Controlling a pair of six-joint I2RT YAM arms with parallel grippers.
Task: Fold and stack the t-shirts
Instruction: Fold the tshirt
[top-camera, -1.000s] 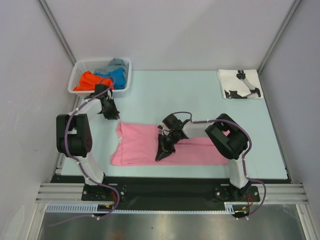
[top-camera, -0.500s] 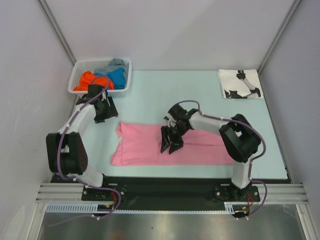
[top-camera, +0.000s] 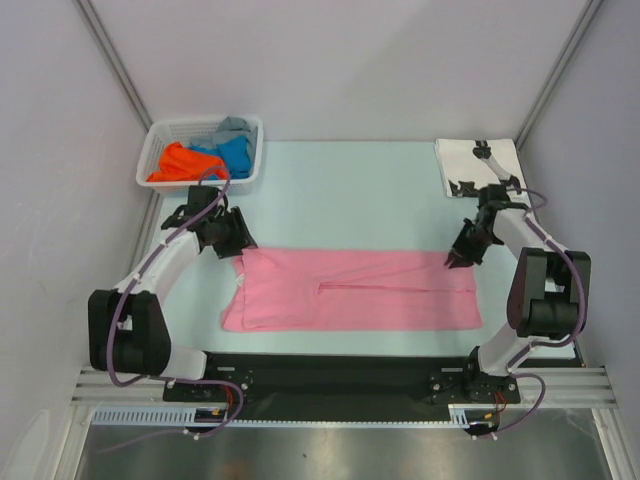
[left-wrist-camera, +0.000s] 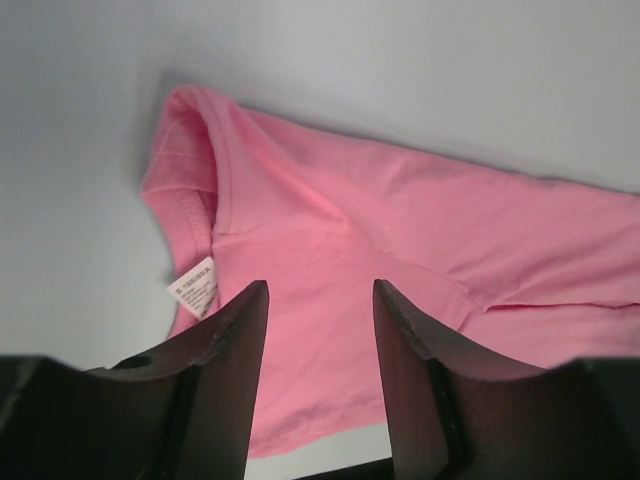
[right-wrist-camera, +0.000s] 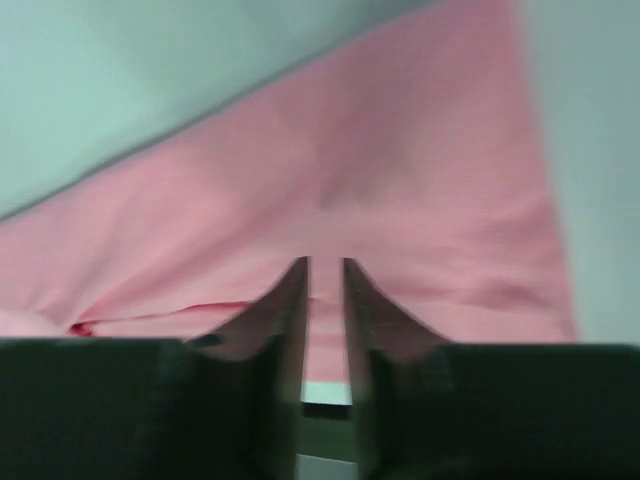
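Pink t-shirt (top-camera: 350, 290) is laid flat. The left gripper (left-wrist-camera: 320, 295) is held spread above its collar. The right gripper (right-wrist-camera: 325, 268) is narrowed to a slit; any pinch cannot be told.

pink t-shirt (top-camera: 350, 290) now full-length, seemingly flat

T-shirt (top-camera: 350, 290) on table (top-camera: 350, 190); basket (top-camera: 160, 140) behind-left

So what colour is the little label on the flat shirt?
White label with tiny dark print; left wrist view shows it best.
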